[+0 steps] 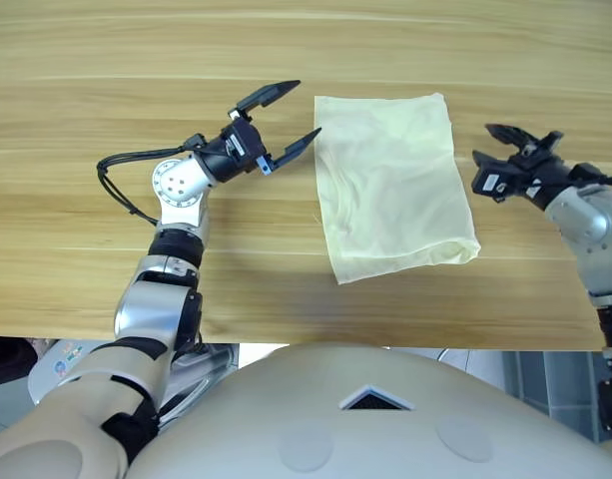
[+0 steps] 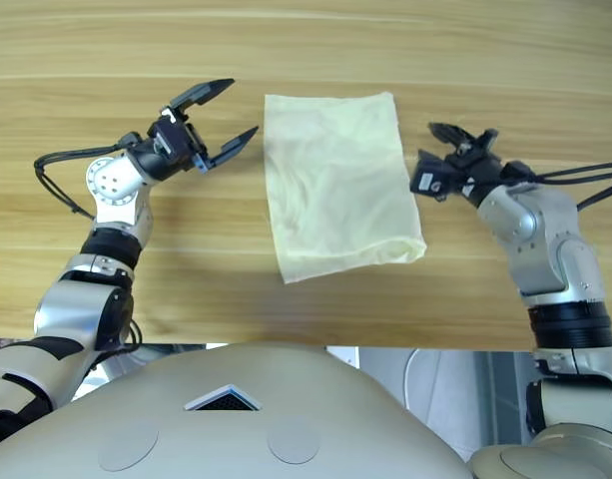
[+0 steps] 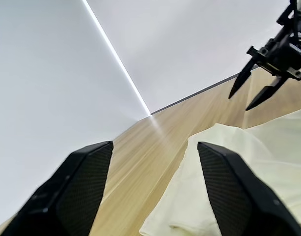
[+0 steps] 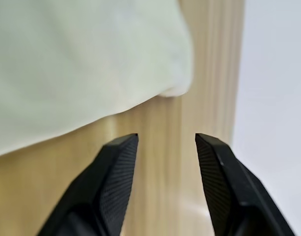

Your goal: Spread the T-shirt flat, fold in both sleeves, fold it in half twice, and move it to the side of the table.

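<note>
Jaws of both grippers stood apart and held nothing. T-shirt (image 1: 395, 185), pale yellow, lay folded into a compact rectangle on the wooden table (image 1: 106, 60), its long sides running away from the robot and slightly tilted. Its far edge was straight and flat; its near right corner bulged into a rounded fold, and faint creases crossed the middle. It lay between the two grippers, roughly central across the table and closer to the near edge than to the far one. Left gripper (image 1: 307, 108) was positioned just beside the far part of the shirt's left edge, fingers spread wide and pointing toward the cloth; the nearer fingertip reached the edge, though contact could not be determined. In the left wrist view, the two black ribbed fingers (image 3: 86, 182) framed the layered cloth edge. Right gripper (image 1: 482, 142) was positioned near the shirt's right edge, level with its upper half, separated from it by a strip of bare wood. In the right wrist view, its fingers (image 4: 118, 172) pointed at bare table beside a rounded corner of the cloth.
</note>
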